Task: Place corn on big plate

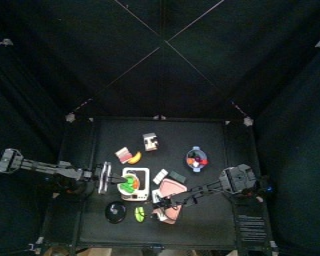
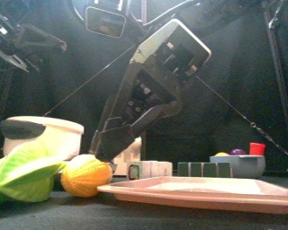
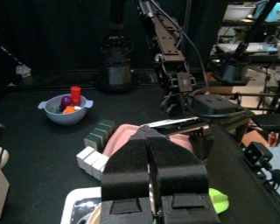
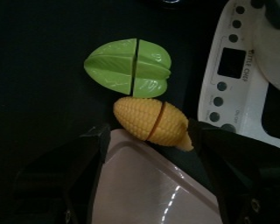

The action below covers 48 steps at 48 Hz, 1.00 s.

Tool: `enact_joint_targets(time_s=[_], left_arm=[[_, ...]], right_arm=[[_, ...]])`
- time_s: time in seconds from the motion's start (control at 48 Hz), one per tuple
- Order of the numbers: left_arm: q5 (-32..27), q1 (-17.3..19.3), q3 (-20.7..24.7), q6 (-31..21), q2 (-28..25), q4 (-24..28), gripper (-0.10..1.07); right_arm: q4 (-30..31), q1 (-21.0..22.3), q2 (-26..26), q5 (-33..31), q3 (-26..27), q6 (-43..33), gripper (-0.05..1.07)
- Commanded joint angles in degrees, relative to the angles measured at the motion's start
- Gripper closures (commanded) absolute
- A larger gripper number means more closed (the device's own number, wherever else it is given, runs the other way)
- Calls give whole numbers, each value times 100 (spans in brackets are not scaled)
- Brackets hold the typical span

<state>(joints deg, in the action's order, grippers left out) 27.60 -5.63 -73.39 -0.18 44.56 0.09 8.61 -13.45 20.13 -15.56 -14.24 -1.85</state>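
Note:
The corn (image 4: 154,121), a small yellow oblong piece, lies on the black table against the rim of the pink big plate (image 4: 149,192). In the front view the corn (image 2: 84,175) sits just left of the plate (image 2: 212,190). My right gripper (image 4: 154,144) hangs over the corn, open wide, with a jaw on either side and nothing held. It reaches across the plate (image 1: 179,188) from the right. My left gripper (image 3: 154,149) is shut and empty, hovering left of the plate.
A green leafy piece (image 4: 130,66) lies right beside the corn, with a white box (image 4: 250,61) close by. A white toy cooker with a pot of vegetables sits under the left gripper. Small blocks (image 3: 101,144) and a round dish (image 3: 64,109) stand further back.

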Motion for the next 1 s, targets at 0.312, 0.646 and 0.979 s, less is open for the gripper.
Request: enact_joint_targets(time_s=[0.312, 0.646, 0.979], left_arm=[[53, -9, 70, -9, -9, -9, 101], [62, -9, 79, -9, -9, 0, 101], [62, -9, 70, -9, -9, -9, 101]], right_arm=[[360, -70, 114, 18, 308, 0, 3], [334, -35, 229, -62, 360, 0, 6], [334, -35, 229, -79, 343, 0, 38]])
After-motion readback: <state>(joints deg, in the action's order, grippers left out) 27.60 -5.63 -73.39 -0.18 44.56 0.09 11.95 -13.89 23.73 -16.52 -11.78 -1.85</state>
